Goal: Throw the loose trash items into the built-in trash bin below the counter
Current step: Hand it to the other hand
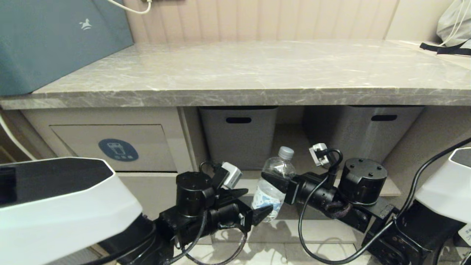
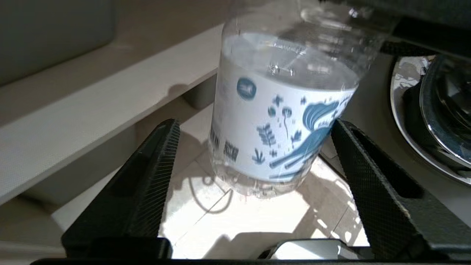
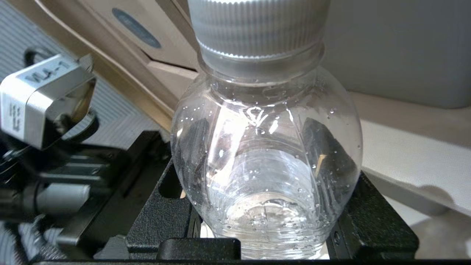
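One clear bottle [image 1: 274,180] with a grey cap and a blue-printed white label hangs upright in front of the shelf under the counter [image 1: 239,73]. My right gripper [image 1: 276,183] is shut on its upper body, just under the shoulder; in the right wrist view the right gripper [image 3: 265,158] has its fingers pressed on both sides of the bottle [image 3: 257,92]. My left gripper [image 1: 254,203] is open around the lower part. In the left wrist view the left gripper [image 2: 255,127] stands wide of the bottle's label [image 2: 279,121]. The trash bin flap [image 1: 147,147] is at the lower left, shut.
Two grey tubs [image 1: 238,134] [image 1: 368,129] sit on the shelf under the counter, behind the bottle. A dark blue-grey box [image 1: 55,36] stands on the counter's left end, and a grey bag [image 1: 454,22] on its far right. Pale floor tiles lie below the grippers.
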`<state>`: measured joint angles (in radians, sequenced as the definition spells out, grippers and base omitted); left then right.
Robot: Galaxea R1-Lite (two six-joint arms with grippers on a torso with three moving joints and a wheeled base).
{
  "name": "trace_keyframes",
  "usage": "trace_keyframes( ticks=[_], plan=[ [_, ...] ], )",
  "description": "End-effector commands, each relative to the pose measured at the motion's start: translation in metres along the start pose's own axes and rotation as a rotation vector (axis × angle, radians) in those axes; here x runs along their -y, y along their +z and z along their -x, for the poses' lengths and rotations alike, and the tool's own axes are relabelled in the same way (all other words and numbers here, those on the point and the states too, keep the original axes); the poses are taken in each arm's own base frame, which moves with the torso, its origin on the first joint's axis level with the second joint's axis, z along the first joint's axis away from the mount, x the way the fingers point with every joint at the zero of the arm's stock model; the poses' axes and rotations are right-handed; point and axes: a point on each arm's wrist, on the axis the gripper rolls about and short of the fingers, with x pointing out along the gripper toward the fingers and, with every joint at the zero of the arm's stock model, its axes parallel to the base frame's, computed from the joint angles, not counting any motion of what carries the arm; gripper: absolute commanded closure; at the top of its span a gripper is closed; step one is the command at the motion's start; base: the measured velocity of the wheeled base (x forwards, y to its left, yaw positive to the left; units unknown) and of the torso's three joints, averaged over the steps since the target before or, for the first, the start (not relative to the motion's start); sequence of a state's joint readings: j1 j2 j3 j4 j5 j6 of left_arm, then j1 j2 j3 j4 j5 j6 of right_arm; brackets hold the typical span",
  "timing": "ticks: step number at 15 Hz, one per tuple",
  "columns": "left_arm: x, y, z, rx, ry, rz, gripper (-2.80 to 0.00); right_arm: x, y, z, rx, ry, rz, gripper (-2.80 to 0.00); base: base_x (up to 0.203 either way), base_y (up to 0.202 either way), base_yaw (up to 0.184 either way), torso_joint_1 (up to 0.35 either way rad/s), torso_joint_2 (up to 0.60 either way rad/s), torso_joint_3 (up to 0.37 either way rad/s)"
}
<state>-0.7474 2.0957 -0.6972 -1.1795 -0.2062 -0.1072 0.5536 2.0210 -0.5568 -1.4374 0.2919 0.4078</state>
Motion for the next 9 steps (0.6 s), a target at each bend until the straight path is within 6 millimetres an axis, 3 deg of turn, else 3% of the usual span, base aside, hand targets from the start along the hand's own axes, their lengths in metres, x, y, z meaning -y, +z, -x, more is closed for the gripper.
trace_keyframes(
  ticks=[1, 9],
  plan=[
    [-0.003, -0.004, -0.010, 0.003, 0.001, 0.000, -2.80, -0.006, 0.002, 0.006, -0.006, 0.035, 0.000, 0.00, 0.000, 0.000, 0.000, 0.000, 0.00, 0.000],
    [-0.001, -0.010, -0.032, 0.012, -0.017, -0.006, -2.80, -0.030, -0.012, 0.000, -0.061, 0.124, -0.001, 0.00, 0.000, 0.000, 0.000, 0.000, 0.00, 0.000]
  ],
)
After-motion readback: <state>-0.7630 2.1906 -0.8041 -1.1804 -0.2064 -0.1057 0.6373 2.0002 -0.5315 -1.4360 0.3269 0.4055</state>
